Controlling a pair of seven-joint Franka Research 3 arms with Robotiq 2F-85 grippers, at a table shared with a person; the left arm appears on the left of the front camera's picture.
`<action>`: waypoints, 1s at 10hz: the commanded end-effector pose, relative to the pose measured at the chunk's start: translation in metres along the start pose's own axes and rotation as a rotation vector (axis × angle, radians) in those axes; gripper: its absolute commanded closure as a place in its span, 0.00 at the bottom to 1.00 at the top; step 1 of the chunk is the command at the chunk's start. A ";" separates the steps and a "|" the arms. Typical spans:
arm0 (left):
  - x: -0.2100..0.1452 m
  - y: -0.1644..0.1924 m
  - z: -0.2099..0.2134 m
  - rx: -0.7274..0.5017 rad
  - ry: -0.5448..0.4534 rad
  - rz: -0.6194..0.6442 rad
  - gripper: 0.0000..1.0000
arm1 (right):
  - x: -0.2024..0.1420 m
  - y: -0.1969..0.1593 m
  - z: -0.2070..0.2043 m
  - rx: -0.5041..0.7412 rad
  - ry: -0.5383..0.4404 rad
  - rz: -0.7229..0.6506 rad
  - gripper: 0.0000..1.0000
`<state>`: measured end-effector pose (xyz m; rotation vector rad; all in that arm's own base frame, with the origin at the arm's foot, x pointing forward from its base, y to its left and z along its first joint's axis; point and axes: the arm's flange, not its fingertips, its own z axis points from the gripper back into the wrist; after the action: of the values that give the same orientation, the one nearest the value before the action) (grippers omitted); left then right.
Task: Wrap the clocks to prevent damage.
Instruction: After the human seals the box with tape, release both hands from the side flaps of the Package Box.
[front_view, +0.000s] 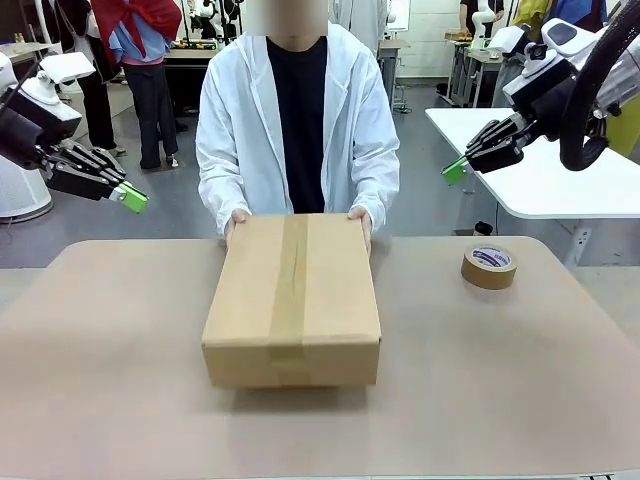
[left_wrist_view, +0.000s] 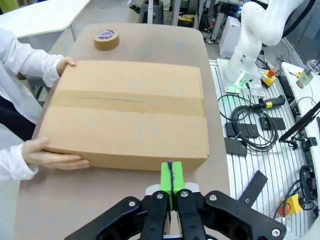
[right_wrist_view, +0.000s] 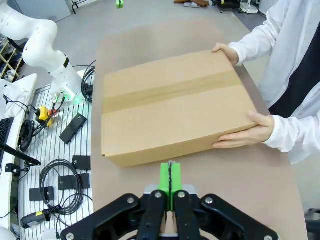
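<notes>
The clocks themselves cannot be made out; a closed cardboard box is held by the person just above the table, sealed with a strip of brown tape running along its lid. Its long axis is running from the robot's side toward the person, midway between the two grippers and lower than both. The person's hands are holding the box's far corners, one on each side. A brown tape roll is lying flat beyond the box toward the right gripper's side, below that gripper. The left gripper is hovering off the table's left edge with its green pads pressed together, holding nothing. The right gripper is hanging above the far right, likewise pinched closed and empty.
</notes>
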<state>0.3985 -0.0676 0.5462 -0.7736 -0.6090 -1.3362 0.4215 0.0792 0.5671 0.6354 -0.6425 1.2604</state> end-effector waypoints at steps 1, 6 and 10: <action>0.001 0.002 0.000 0.004 -0.002 -0.016 0.99 | 0.000 -0.002 -0.002 -0.005 -0.002 0.007 0.99; 0.000 0.000 0.000 0.000 0.000 0.000 0.99 | 0.000 0.000 0.000 0.000 0.000 0.000 0.99; -0.004 0.000 0.008 0.014 -0.028 0.016 0.38 | -0.003 0.001 -0.005 0.019 -0.011 0.025 0.36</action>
<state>0.3963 -0.0585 0.5442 -0.7795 -0.6202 -1.3129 0.4205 0.0810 0.5645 0.6456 -0.6345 1.2702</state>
